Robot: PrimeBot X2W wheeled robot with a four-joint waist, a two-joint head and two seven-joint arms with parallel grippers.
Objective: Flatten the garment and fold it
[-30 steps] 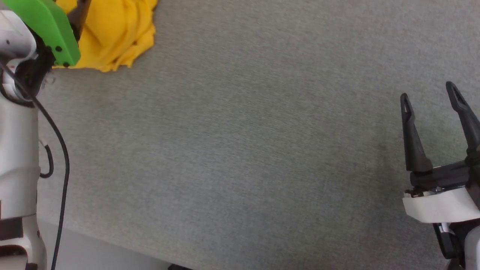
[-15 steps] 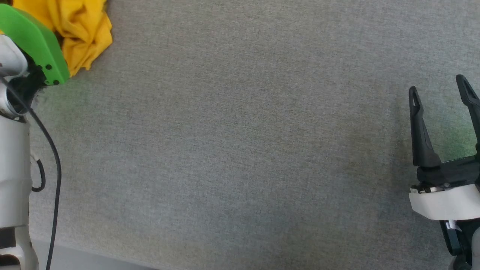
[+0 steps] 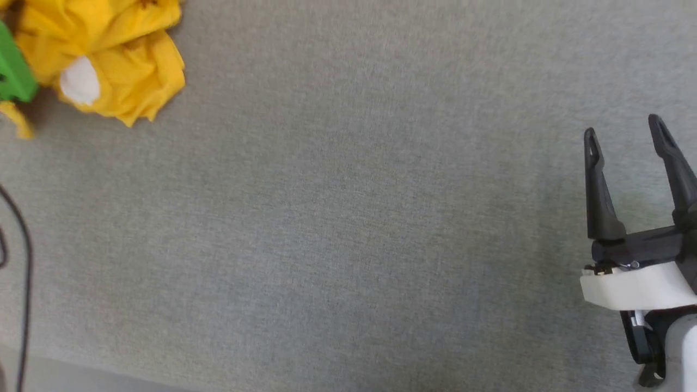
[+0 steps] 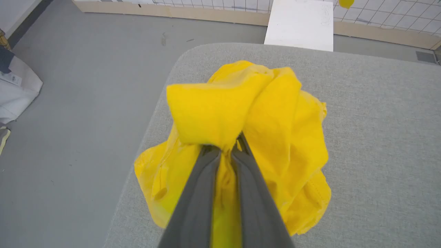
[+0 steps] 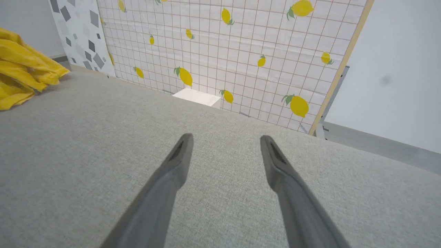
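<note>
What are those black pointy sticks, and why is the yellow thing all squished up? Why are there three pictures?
They are a robot's two hands, called grippers. One camera sits on its head, looking down at a grey table. The other two sit on its wrists, looking along the fingers. The yellow thing is a T-shirt, crumpled near the table's corner. The left gripper has its jaws pinched shut on a bunch of the cloth. The right gripper holds nothing, its jaws wide apart above bare table. Behind is a wall with lemons.
</note>
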